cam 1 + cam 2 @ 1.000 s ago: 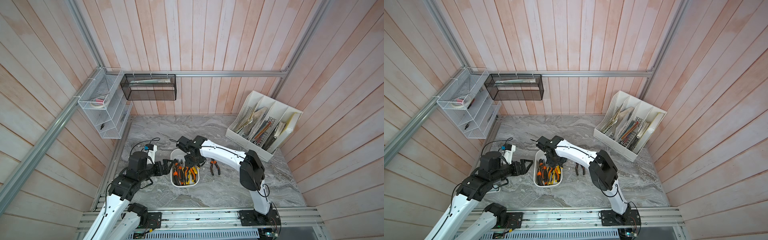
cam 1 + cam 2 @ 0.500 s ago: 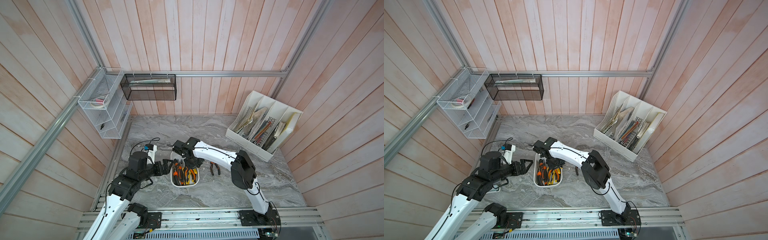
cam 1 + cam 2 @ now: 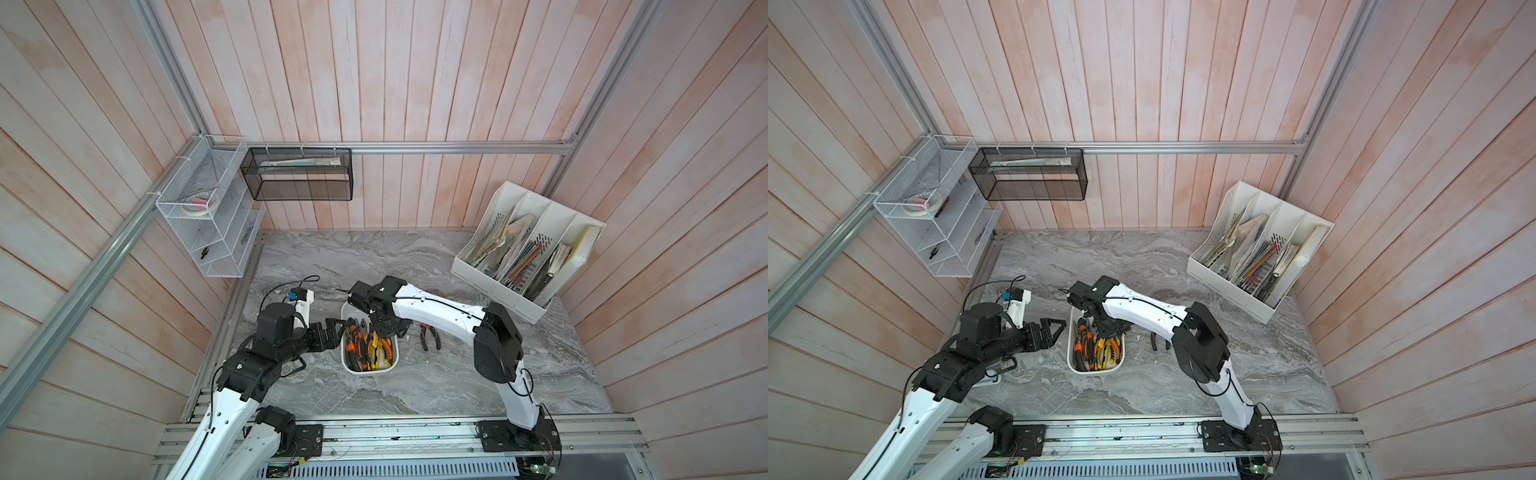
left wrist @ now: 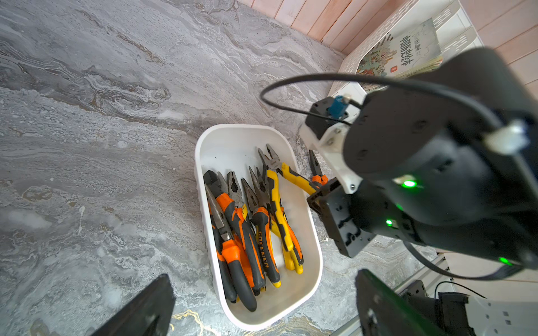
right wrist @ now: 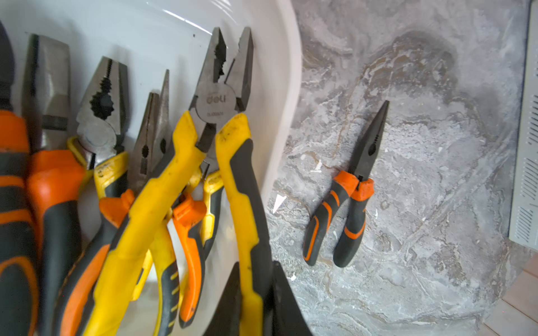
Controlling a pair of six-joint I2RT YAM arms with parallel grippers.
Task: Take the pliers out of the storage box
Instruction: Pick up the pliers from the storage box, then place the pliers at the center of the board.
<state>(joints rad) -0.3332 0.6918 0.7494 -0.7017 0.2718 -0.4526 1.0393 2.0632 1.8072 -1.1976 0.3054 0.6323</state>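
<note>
Now most of the pliers (image 4: pixel 250 232) lie heaped in the storage box (image 4: pixel 230 151), handles toward the robot and heads toward the far wall. One orange-handled long-nose pair (image 5: pixel 349 189) lies outside on the counter (image 5: pixel 436 131), just beside the box's right side, where it also lay a second ago. The right gripper (image 5: pixel 256 270) reaches down at the box's right edge. Its jaws, apart a second ago, are now clamped on one handle of the yellow-handled pair (image 5: pixel 215 101). That pair's head rests near the box wall; whether it has left the pile is hard to tell from so close. The right wrist has shifted slightly toward the box's left since then. The left gripper (image 3: pixel 1059 332) hovers just beside the box's left side, jaws apart, holding nothing, unmoved.
</note>
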